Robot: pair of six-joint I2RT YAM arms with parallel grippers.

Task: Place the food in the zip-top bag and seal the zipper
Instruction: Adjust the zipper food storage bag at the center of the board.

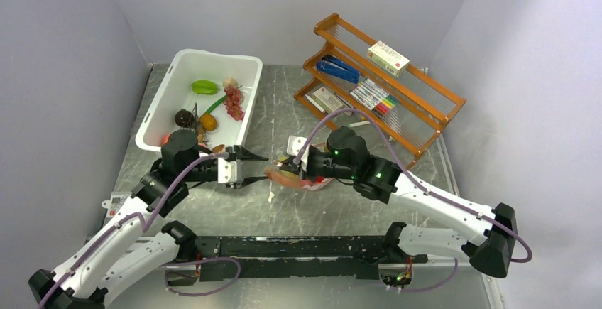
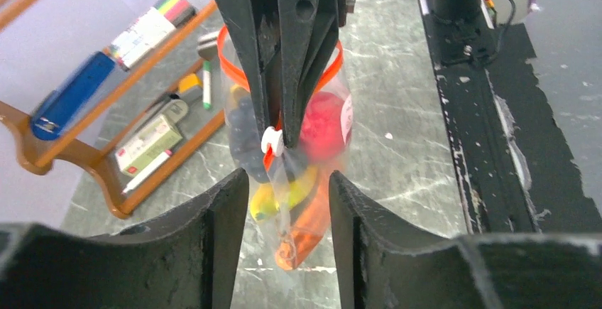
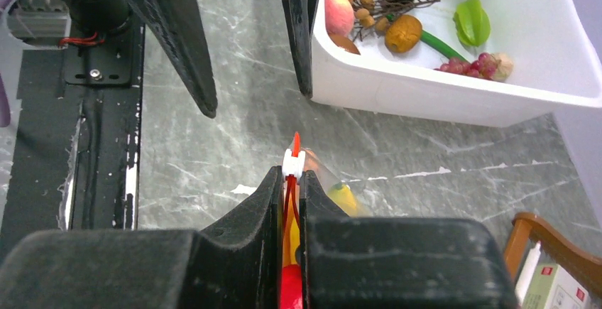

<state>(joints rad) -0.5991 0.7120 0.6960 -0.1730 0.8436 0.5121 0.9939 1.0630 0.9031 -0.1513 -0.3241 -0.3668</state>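
Two end effectors meet nose to nose above the grey marbled tabletop. The left end effector has its jaws partly open and holds nothing. Just ahead of its fingertips sits the slider, a small hard white tab riding the thin orange-red zipper. Beyond the slider is the zip-top bag, clear limp film bulging around dark grapes, a glossy red fruit, a yellow banana bunch and a long orange carrot-like toy. The right end effector is clamped flat on the zipper strip directly behind the slider. The load looks light, and the toys are rigid and smooth. The film would probably crumple or slip if pinched, so the firm slider and the stiffer strip seem the best places to grip.
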